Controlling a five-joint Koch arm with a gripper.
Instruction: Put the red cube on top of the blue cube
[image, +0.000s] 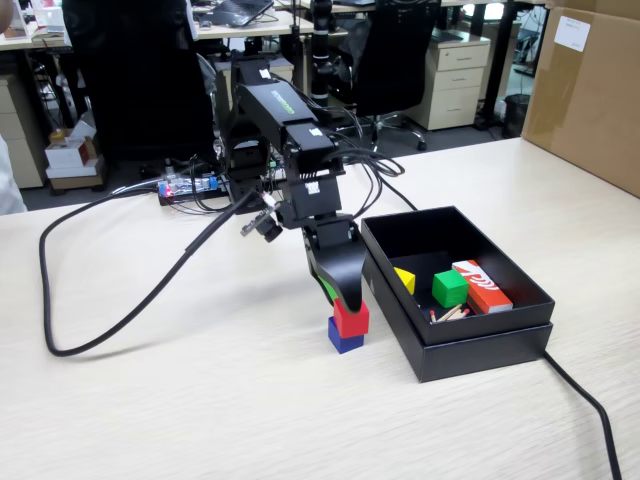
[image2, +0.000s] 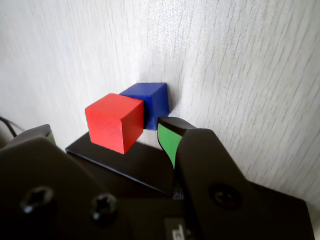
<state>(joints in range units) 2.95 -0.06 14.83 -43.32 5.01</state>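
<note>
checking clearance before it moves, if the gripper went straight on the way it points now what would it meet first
Probably the small matte red cube, lying between the open gripper jaws on the deep-blue cube. The pale wooden table lies beyond; depth is unclear.

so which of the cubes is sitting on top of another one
The red cube: it rests on the blue cube beside the gripper, on the table. The green cube lies alone in the black box.

An office — the pale wood-grain desk (image: 150, 400) stands in front of black swivel chairs (image: 400, 50), a beige drawer pedestal (image: 455, 80), a laptop (image: 235, 12) on another desk, and a big cardboard box (image: 590, 90) at the right.
</note>
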